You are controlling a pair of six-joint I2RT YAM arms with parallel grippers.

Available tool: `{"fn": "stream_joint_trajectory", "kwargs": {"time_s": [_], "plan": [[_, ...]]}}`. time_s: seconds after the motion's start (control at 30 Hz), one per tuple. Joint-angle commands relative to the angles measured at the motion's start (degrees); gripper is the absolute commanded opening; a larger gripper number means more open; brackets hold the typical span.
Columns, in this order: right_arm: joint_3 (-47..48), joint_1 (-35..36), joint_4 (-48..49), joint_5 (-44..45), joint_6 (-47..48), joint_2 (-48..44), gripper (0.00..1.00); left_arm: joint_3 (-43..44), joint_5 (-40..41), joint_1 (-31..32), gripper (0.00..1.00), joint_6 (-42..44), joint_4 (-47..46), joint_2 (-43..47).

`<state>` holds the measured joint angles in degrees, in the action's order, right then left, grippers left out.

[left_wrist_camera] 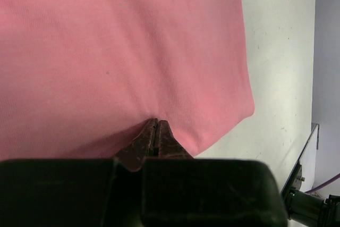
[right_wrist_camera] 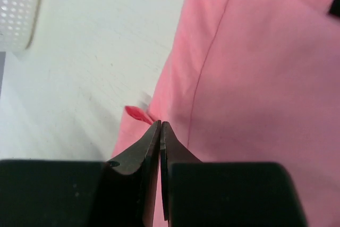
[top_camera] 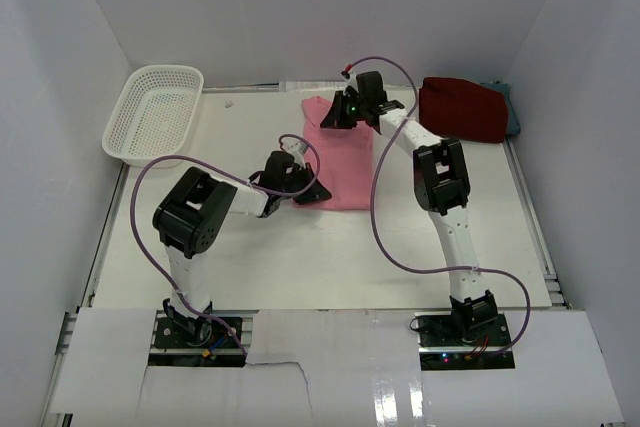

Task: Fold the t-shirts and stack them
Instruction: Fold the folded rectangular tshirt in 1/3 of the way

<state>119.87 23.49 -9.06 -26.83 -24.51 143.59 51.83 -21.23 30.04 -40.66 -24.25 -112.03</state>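
**A:** What is the left gripper [left_wrist_camera: 155, 131] doing?

**B:** Its 2 fingers are pressing together, and pink cloth is puckering toward the tips. I am judging that it is pinching the near left corner of the pink t-shirt [top_camera: 340, 162].

**A:** And the right gripper [right_wrist_camera: 160, 131]?

**B:** Its jaws are pressing flat against each other too, with a small tuck of pink hem poking out beside the tips. It is gripping the same shirt's left edge at the far end.

**A:** Where is that shirt lying?

**B:** It is lying flat around the middle of the table [top_camera: 250, 257], toward the far edge, with its long axis running near to far. Both grippers are sitting on its left side, so the cloth is spreading away to their right.

**A:** So what is the coming move turning on?

**B:** I am reading it as the end of a lengthwise fold, with the left side already folded in and both grippers about to let go. The left arm is nearer the near corner and the right arm nearer the far one, so each is holding the end closest to it.

**A:** And the other 2 shirts?

**B:** The dark red t-shirt [top_camera: 462, 110] is sitting at the far right corner, well apart from the pink one. The teal-grey t-shirt [top_camera: 513, 112] is peeking out just behind it. The white basket [top_camera: 165, 71] is sitting at the far left corner.
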Motion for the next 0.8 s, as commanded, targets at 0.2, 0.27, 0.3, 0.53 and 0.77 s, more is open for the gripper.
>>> {"fn": "stream_joint_trajectory", "kwargs": {"time_s": [0.2, 0.27, 0.3, 0.53, 0.77], "plan": [[-5.24, -1.34, -2.36, -4.46, 3.94, -13.67, 0.14, -2.53, 2.6, 2.91, 0.0, 0.24, 8.34, -3.37], [-10.68, -1.77, -2.72, -4.64, 5.43, -19.73, 0.2, -2.26, 2.6, 3.7, 0.0, -1.78, 8.34, -3.46], [-16.54, -1.95, -2.98, -4.29, 5.96, -22.1, 0.23, -2.18, 3.04, 4.14, 0.0, -2.31, 8.34, -3.46], [-40.8, -2.48, -11.59, 6.7, 11.59, -42.21, 0.47, -3.93, 8.05, 7.75, 0.0, -8.11, 9.21, 0.31], [-59.11, -4.92, -11.25, 6.35, 11.77, -55.07, 0.65, -1.12, 13.49, 7.66, 0.04, -5.04, 21.07, 8.39]]}}
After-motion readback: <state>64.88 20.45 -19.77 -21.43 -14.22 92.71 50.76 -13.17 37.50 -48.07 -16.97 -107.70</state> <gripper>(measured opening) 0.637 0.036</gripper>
